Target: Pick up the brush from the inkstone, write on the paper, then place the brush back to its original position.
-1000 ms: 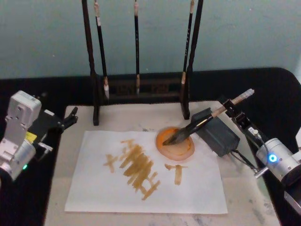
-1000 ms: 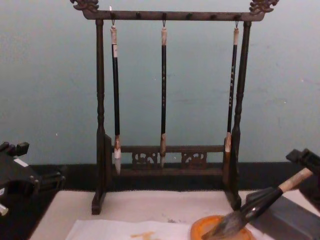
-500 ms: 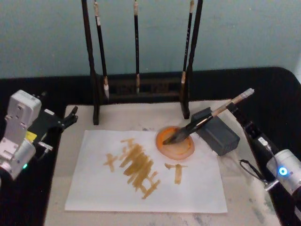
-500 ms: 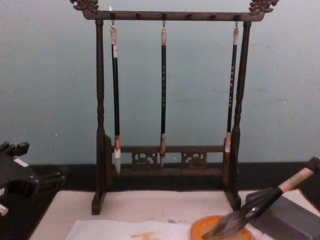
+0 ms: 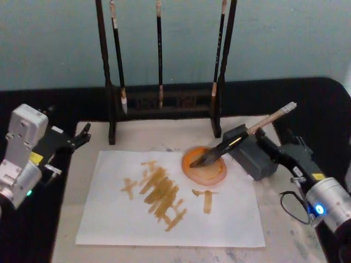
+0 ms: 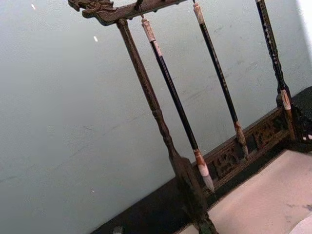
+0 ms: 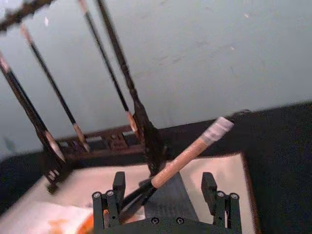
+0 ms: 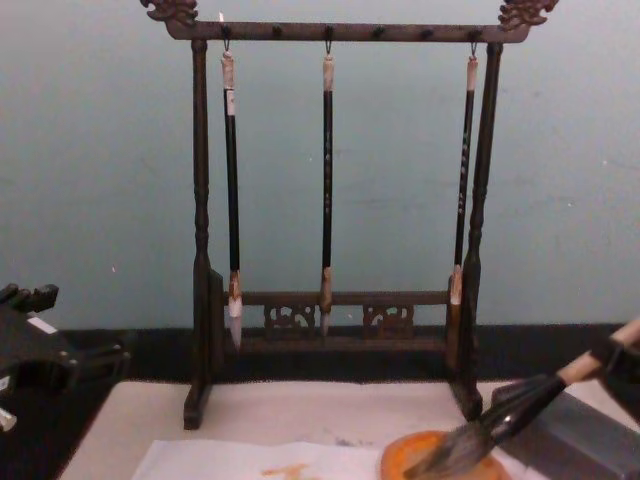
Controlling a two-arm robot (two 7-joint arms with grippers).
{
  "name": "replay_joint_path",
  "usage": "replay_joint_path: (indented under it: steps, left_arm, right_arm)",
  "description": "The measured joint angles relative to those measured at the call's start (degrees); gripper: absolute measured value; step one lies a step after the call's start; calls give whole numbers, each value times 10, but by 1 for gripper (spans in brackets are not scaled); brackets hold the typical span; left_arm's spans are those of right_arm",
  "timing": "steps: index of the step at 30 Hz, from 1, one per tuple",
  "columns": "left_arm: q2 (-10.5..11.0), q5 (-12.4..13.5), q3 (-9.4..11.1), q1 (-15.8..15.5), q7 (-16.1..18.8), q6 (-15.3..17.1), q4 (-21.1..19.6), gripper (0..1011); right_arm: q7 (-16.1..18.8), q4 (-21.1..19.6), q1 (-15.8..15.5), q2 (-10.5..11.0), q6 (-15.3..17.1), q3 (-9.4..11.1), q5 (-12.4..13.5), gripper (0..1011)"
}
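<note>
The brush (image 5: pixel 258 127) lies tilted, its dark bristles in the orange dish (image 5: pixel 211 174) and its pale handle propped over the grey inkstone (image 5: pixel 258 161). The chest view shows the same brush (image 8: pixel 520 405) leaning up to the right. My right gripper (image 5: pixel 279 152) sits just right of the inkstone, below the handle's free end. In the right wrist view this gripper (image 7: pixel 163 179) is open, and the brush (image 7: pixel 190 153) lies ahead of its fingers, untouched. The white paper (image 5: pixel 164 219) carries yellow-orange strokes. My left gripper (image 5: pixel 81 136) is parked open at the mat's far left.
A dark wooden rack (image 5: pixel 112 82) with three thin hanging brushes stands behind the paper. The beige felt mat (image 5: pixel 66 219) lies under everything, on a black table surface. The rack's right post stands close behind the inkstone.
My right gripper came off the brush handle, drew back to the right, then swung nearer the front beside the inkstone. The brush stayed in the dish. The left arm stayed still.
</note>
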Motion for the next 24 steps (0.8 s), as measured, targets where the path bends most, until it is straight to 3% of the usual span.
replay_joint_path:
  steps: [1,3,4,10,17,24]
  left_arm:
    - [0,0,0,0,0,0,0,1010]
    - [0,0,0,0,0,0,0,1010]
    - [0,0,0,0,0,0,0,1010]
    - [0,0,0,0,0,0,0,1010]
    - [0,0,0,0,0,0,0,1010]
    - [0,0,0,0,0,0,0,1010]
  right_arm:
    - [-22,0,4,-1,-7,-10,-41,1000]
    - [-42,1,9,-2,-13,-19,-80,1000]
    - [-59,3,14,-4,-17,-28,-114,1000]
    - [-115,17,32,-15,-25,-56,-231,1000]
    - [-144,25,44,-21,-18,-71,-306,1000]
    - [-146,26,45,-22,-16,-72,-312,1000]
